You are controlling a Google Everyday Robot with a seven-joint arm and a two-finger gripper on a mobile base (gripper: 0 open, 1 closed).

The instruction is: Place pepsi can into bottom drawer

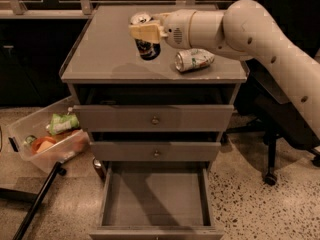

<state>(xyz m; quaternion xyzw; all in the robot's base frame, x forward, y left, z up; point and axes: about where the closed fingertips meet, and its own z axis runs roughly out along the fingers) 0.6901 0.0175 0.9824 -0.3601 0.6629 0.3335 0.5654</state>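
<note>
**Spotter A:** Your robot's cream two-finger pincer [145, 32] is clamping the small dark-blue pepsi can with the silver top [149, 50]. It is holding the can tilted over the flat grey cabinet surface [100, 54], toward the front and near the middle.

**Spotter B:** You are watching the smooth white arm [250, 29] reaching in from the right of the view to that spot. Just right of the held can, a silver-white aluminium can with green markings [194, 59] is lying on its side on the same surface, close to the pincer but apart from it.

**Spotter A:** Lower down, the deep grey metal bottom drawer [155, 199] is standing pulled out toward you, showing its plain flat floor. The pepsi can is hanging well above it, up at the cabinet top and not inside it.

**Spotter B:** Between the top and that open drawer, the two shallower grey drawers with small round knobs [155, 119] are sitting pushed in, or nearly so. At the left, on the speckled floor [260, 209], you are looking at a clear plastic bin [20, 126] holding a green packet and some orange items.
</note>
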